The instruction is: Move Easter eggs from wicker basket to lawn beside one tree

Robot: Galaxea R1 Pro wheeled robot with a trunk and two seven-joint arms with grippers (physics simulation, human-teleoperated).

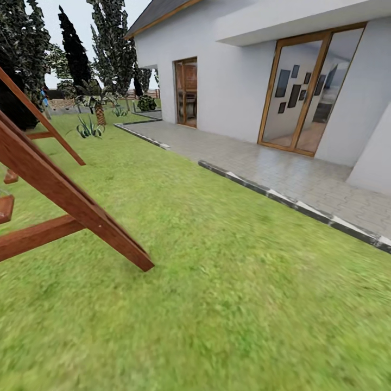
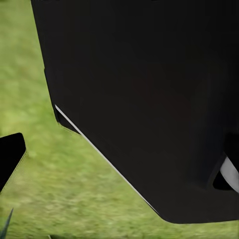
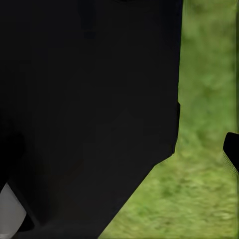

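Hand state cannot be told on either side: in the left wrist view one dark fingertip (image 2: 10,157) juts in over the lawn (image 2: 45,184) beside a broad black body (image 2: 149,99), and the right wrist view shows much the same, with the right fingertip (image 3: 232,152) above grass. From the head, a wooden playset frame (image 1: 65,201) slants at left, trees (image 1: 111,38) stand far off, and a paved patio (image 1: 282,174) borders a white house (image 1: 233,81) at right.

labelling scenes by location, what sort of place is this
A house's back garden, it seems: a mown lawn, a paved patio along a white house with glazed doors, and a wooden playset frame.
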